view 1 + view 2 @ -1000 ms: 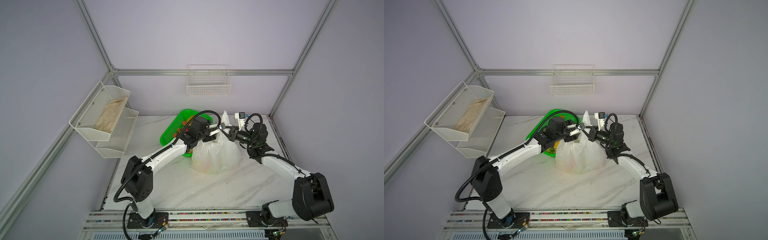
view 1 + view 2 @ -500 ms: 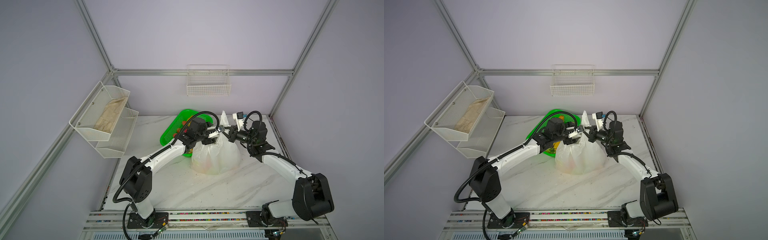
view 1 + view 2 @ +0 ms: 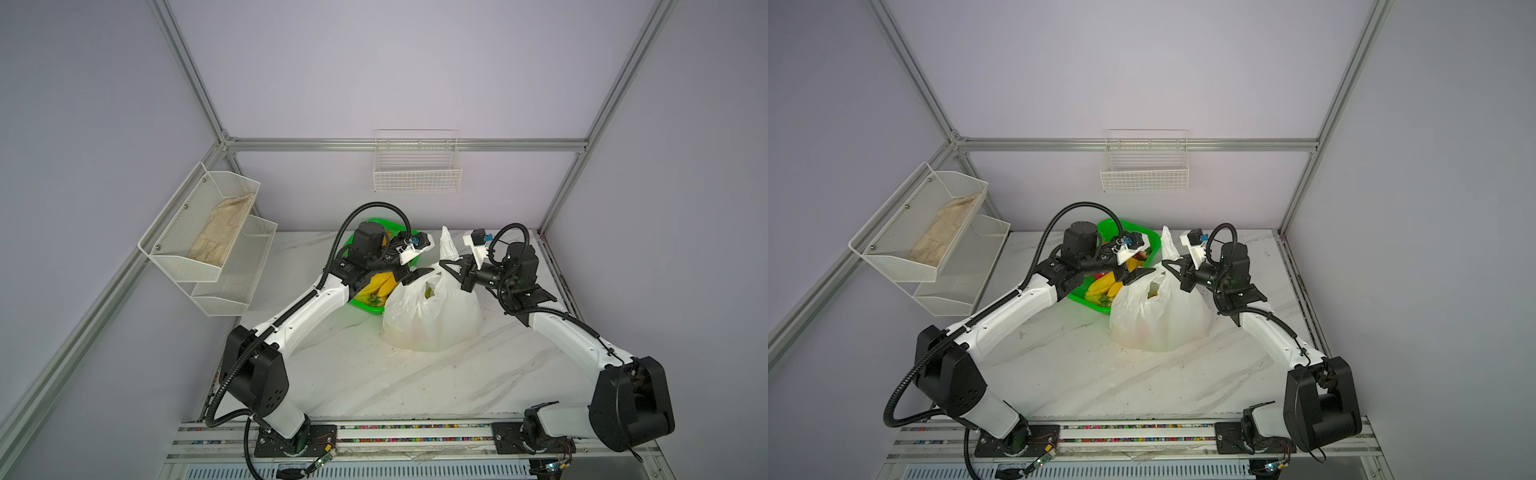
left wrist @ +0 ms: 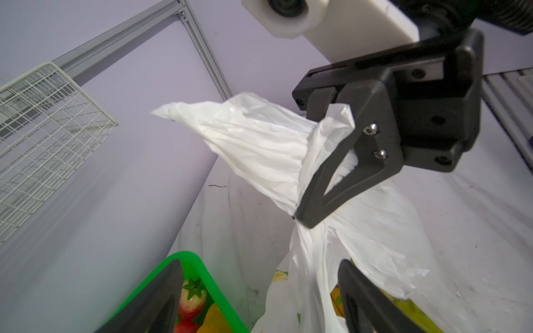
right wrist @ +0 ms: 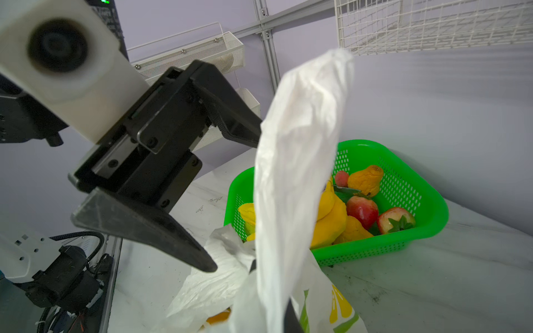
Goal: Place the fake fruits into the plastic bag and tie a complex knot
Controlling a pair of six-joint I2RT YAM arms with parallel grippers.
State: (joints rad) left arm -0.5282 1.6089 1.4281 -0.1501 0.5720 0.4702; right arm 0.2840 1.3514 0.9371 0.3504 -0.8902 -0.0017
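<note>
The plastic bag (image 3: 432, 316) stands bulging in mid-table, seen in both top views, with yellow fruit (image 3: 430, 293) showing through its mouth. My right gripper (image 3: 448, 264) is shut on one bag handle (image 4: 245, 138), which sticks upward past its tips. My left gripper (image 4: 259, 302) hangs open just left of the bag's top, its fingers (image 4: 363, 302) straddling loose plastic without pinching it. A second handle (image 5: 219, 276) lies slack under it. More fake fruits (image 5: 363, 210), namely bananas, apples and strawberries, fill the green basket (image 5: 403, 230). No knot shows.
The green basket (image 3: 365, 306) sits behind and left of the bag, partly under my left arm. A white wire basket (image 3: 417, 166) hangs on the back wall. Left-wall shelves (image 3: 208, 241) hold a beige cloth (image 3: 220, 232).
My left gripper's jaws have spread wider and drawn back slightly from the bag's top. The right gripper keeps its grip on the handle and has shifted a little leftward.
</note>
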